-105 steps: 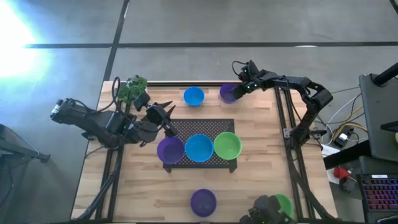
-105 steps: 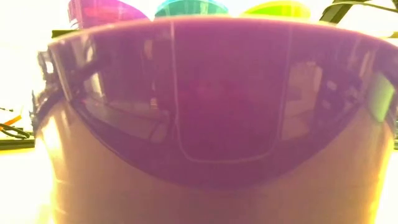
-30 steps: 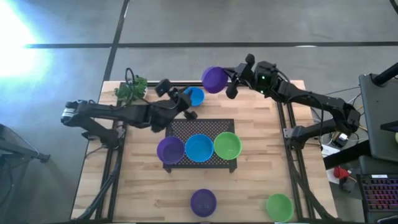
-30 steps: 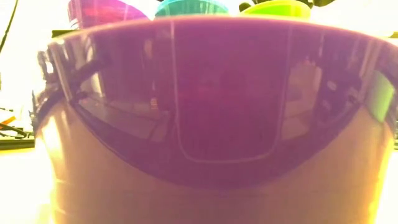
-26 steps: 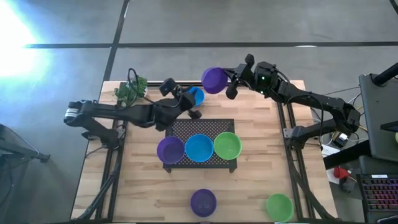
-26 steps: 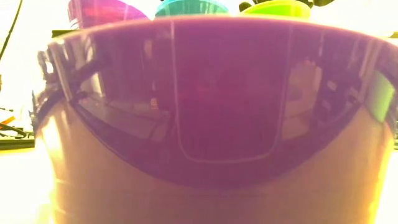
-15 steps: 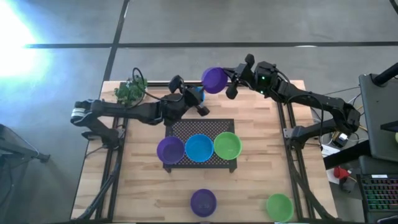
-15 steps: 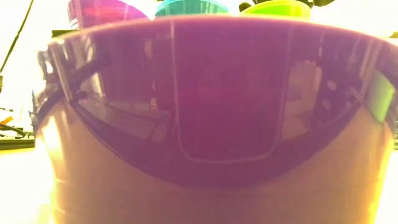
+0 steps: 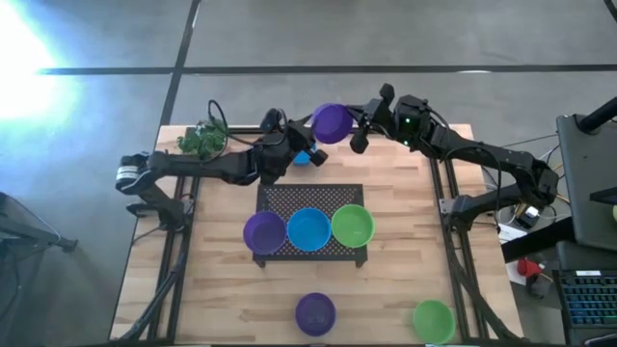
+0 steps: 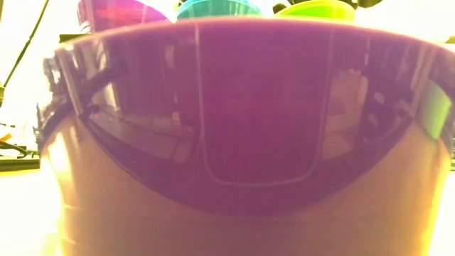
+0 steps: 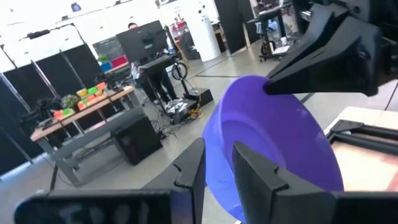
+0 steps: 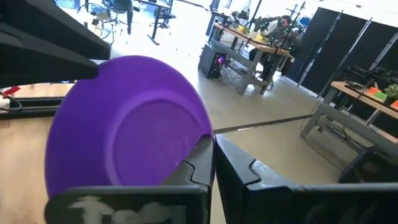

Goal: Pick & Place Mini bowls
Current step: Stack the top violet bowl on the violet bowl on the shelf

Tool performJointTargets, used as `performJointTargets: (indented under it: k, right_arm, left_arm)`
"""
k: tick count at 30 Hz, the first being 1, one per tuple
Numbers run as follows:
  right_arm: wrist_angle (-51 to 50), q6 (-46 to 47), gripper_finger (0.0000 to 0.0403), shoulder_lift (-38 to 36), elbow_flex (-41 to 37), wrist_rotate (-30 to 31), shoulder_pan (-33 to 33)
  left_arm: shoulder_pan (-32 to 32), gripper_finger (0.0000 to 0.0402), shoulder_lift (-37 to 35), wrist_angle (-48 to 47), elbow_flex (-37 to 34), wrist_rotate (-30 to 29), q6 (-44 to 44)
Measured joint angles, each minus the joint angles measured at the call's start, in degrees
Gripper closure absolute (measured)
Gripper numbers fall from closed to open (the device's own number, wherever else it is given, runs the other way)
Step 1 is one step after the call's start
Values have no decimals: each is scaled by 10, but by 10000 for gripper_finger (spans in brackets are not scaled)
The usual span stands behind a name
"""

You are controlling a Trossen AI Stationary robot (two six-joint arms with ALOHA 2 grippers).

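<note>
Two end effectors (image 9: 310,152) (image 9: 353,123) at one raised purple bowl (image 9: 333,122)

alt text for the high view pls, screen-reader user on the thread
Overhead view: the right gripper holds a purple bowl raised at the table's far edge, while the open left gripper closes in on its rim. Purple, blue and green bowls sit in a row on a black mesh mat.

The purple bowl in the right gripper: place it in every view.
High view: purple bowl held at the table's far edge.
Low view: not visible.
Left wrist view: large, centre.
Right wrist view: fills the left.
Shared landmark: the right gripper shut on its rim.
</note>
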Motion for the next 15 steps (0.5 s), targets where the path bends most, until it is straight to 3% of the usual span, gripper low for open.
performJointTargets:
  k: [11,15]
  right_arm:
    - [0,-4,394,0,0,0,10]
    - [1,-4,394,0,0,-1,14]
  left_arm:
    - [15,323,8,-4,0,1,-27]
    - [15,363,7,-15,0,1,-25]
